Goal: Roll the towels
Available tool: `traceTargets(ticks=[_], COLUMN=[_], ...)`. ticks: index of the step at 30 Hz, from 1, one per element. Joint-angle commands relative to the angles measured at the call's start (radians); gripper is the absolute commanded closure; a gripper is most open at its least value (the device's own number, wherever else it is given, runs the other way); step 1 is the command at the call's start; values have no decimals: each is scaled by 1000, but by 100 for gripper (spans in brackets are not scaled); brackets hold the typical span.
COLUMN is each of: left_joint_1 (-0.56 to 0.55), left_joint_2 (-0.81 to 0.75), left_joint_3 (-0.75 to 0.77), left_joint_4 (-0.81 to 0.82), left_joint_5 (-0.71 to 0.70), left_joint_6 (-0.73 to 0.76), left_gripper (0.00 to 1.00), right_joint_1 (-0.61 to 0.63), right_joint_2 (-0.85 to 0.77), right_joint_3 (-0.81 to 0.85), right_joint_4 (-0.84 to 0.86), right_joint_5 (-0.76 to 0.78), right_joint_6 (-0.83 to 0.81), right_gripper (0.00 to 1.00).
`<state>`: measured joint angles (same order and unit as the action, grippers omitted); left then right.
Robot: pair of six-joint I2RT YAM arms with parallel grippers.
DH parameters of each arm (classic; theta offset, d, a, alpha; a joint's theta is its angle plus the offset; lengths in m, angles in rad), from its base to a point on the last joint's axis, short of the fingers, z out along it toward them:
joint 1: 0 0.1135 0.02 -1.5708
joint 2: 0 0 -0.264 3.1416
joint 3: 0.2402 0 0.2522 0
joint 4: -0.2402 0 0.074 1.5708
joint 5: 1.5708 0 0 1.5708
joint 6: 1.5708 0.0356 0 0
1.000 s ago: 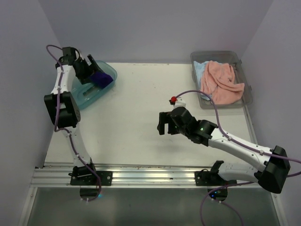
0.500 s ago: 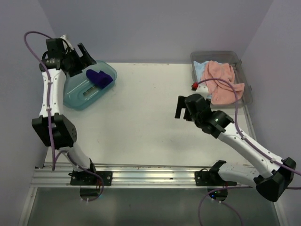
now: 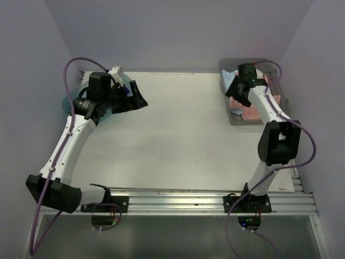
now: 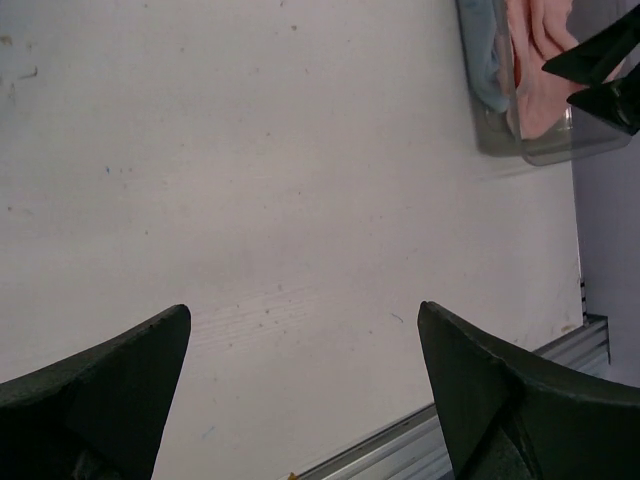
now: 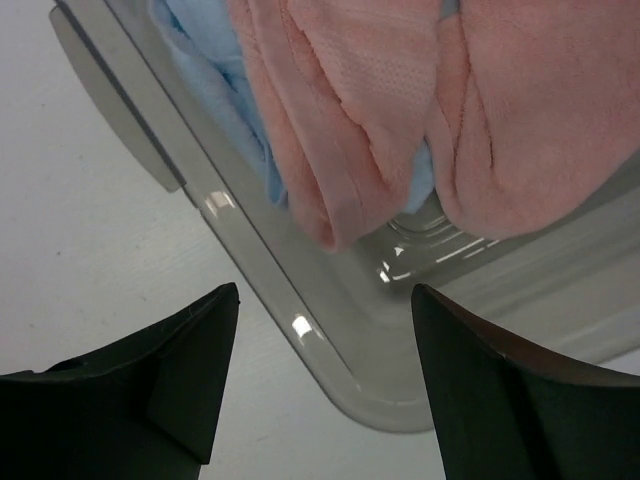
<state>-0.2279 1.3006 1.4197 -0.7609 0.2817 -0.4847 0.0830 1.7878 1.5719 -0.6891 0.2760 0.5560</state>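
A salmon pink towel (image 5: 350, 120) lies bunched over a light blue towel (image 5: 210, 90) in the clear grey bin (image 5: 300, 320) at the back right (image 3: 253, 122). My right gripper (image 5: 325, 290) is open and empty, hovering above the bin's near left corner (image 3: 235, 89). The pink towel (image 3: 251, 111) shows below it in the top view. My left gripper (image 3: 136, 100) is open and empty above bare table, just right of the teal tub (image 3: 68, 102). Its wrist view shows only table between its jaws (image 4: 300, 310). The dark purple towel is hidden behind my left arm.
The left wrist view shows the grey bin (image 4: 500, 140) far off with both towels and my right fingers (image 4: 600, 80) over it. The white table (image 3: 178, 135) spreads between the arms. A metal rail (image 3: 172, 199) runs along the near edge. Walls close in left, right and back.
My left gripper swung from over the teal tub out to the right above the table. My right gripper swung from mid-table back and right to the grey bin.
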Motion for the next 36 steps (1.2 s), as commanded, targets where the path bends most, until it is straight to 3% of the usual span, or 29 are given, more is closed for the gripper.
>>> traceTargets(ticks=[1,11,15,22,24,25,28,31,36], left_joint_1=[-14,-14,-14,-14,-14,-14,-14,-14,-14], left_joint_2=[-75,-123,-127,-120,-115,-113,-112,-109,-101], left_joint_3=[-45,-87,-91,-93,-96,-100,-107,-102,-100], left_joint_4=[31,-6,-9,-9,-12,-12,-9,-14,-21], left_joint_5=[-10,-36,-39,-47,-47,-47,-42,-49,-52], left_joint_6=[-38,-28,-29,-23,-23,-23,-22,-20,-23], left_gripper=[0,0,0,0,0,0,0,0,0], right_joint_1=[-29,-77,-80,-78,-78,-78,-80,-78,-78], right_joint_2=[108,249,237,16,42,59,142,209,286], right_joint_3=[125,191,204,207,263,272,270,258,240], right_joint_4=[-46,-18,-33,30,-18,-27,-50,-53,-52], right_joint_5=[-84,-92,-69,-50,-52,-57,-64,-69,-49], right_joint_6=[1,27,19,-48,-79,-82,-90,-80,-79], right_gripper=[27,60,100,100,81,64,45,36,36])
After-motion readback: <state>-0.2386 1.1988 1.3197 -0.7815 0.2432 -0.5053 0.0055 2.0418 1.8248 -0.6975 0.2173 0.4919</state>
